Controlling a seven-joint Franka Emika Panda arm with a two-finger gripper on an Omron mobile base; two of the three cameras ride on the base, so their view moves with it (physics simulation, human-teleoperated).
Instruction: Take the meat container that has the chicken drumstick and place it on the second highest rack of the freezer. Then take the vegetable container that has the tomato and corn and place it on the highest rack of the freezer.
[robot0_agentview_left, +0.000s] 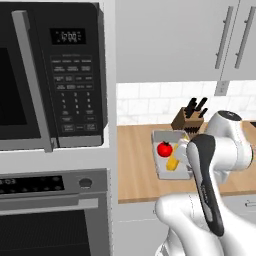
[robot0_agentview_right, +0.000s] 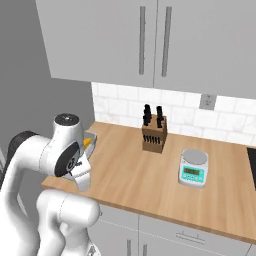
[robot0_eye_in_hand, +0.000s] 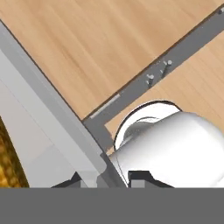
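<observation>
- The pincer (robot0_eye_in_hand: 103, 181) sits low at the near rim of the vegetable container (robot0_eye_in_hand: 39, 131); its fingertips (robot0_eye_in_hand: 65, 183) barely show, one on each side of the rim, so I cannot tell whether it grips the wall.
- In that tray, on the wooden counter (robot0_agentview_left: 137, 165), lie the tomato (robot0_agentview_left: 164, 149) at the left and the corn (robot0_agentview_left: 173, 162) just right of it.
- A knife block (robot0_agentview_left: 189, 121) stands just beyond.
- Judged step: taking the vegetable tray for the top freezer shelf.
- Next: confirm a firm hold on the rim, then lift it level so nothing rolls.
</observation>
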